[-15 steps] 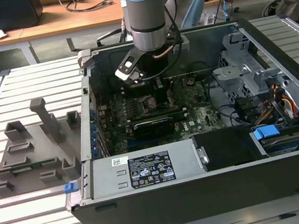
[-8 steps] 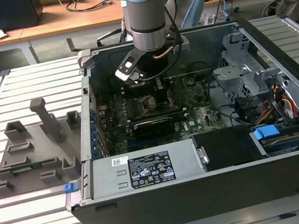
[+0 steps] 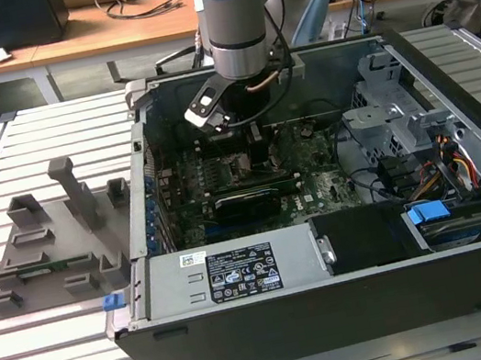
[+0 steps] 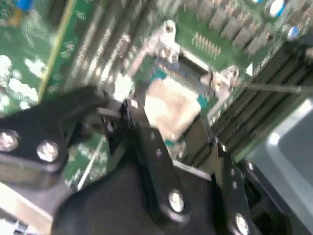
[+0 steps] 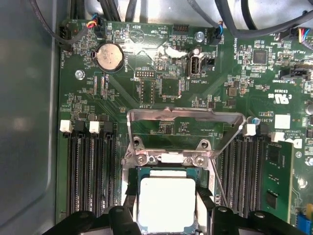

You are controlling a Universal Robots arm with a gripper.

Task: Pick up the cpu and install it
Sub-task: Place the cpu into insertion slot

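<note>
Two-fingered black gripper [image 5: 167,215] straddles silvery-grey square cpu [image 5: 167,200] at metal-framed socket [image 5: 146,117]; grip cannot be told. Seat it level, edges square.

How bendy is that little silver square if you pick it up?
Probably not bendy: the cpu looks flat and stiff, with a metal top. Thin, so likely light. Its smooth top may be slippery; the gripper pinches its edges.

**Exterior view:** set high and well back, slanting down into the open black metal computer case [image 3: 340,321], with the grey robot arm [image 3: 234,13] above it.
**First wrist view:** close, facing squarely onto the green motherboard [image 5: 161,93].
**Second wrist view:** nearer and oblique.
Both wrist views share the small square silvery-topped cpu [image 5: 167,203] [image 4: 171,110] and its metal-framed socket [image 5: 186,116].
</note>
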